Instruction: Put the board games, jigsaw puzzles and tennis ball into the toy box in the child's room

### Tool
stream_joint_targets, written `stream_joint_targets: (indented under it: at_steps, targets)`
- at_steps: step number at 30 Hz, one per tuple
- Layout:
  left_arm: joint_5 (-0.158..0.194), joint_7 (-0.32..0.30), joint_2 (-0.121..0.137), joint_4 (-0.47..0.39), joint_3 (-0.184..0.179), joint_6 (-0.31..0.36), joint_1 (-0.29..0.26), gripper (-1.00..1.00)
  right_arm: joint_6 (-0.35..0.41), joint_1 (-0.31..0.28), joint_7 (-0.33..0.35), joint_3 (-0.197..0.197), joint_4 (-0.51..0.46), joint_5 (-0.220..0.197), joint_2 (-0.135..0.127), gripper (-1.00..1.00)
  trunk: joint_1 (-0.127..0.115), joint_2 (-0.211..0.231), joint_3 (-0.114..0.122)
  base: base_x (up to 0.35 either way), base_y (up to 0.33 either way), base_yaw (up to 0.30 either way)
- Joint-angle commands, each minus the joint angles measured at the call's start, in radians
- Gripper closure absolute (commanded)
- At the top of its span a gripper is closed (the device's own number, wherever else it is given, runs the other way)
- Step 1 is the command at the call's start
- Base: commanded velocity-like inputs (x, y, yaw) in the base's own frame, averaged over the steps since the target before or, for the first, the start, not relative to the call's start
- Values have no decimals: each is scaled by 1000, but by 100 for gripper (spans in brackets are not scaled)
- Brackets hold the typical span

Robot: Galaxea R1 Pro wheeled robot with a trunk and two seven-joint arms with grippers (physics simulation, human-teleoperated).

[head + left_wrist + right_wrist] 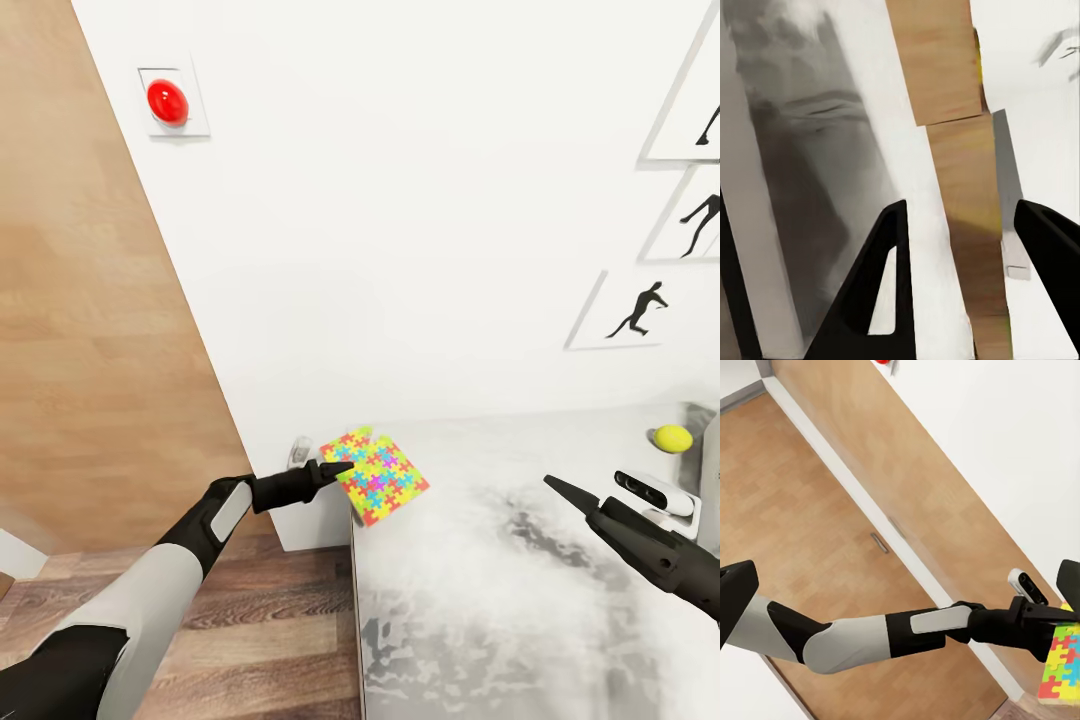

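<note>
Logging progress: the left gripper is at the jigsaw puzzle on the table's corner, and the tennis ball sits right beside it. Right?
Not quite. The left gripper is at the jigsaw puzzle, but the head view shows the tennis ball far across the table.

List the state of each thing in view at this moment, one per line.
Jigsaw puzzle: at the table's corner, overhanging the edge, held in the left gripper.
Tennis ball: resting on the table, untouched.
Left gripper: closed on the jigsaw puzzle in the wrist view.
Right gripper: above the table, holding nothing; open in its wrist view.
</note>
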Motion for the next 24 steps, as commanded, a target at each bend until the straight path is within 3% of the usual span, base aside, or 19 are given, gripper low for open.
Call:
stream_joint_targets:
  at_steps: [1,5,15,19,24]
  targets:
    - [4,-18,1,0,-4,5,-1,100,9,-1,2,0,0,-1,0,-100,-4,7,2,0,0,0]
    - [3,-56,7,0,-4,8,-1,100,5,-1,2,-2,0,-1,0,-100,-19,35,18,0,0,0]
    - [4,-71,30,-2,-3,29,-1,100,0,-1,2,-5,0,0,0,-100,-58,105,64,0,0,0]
    - [4,-72,57,-41,-8,76,-1,100,-1,-1,-2,-7,2,0,0,-100,-73,133,83,0,0,0]
    - [-2,-71,70,-81,-12,126,-1,100,-4,-1,-37,-8,6,1,0,-100,-92,168,107,0,0,0]
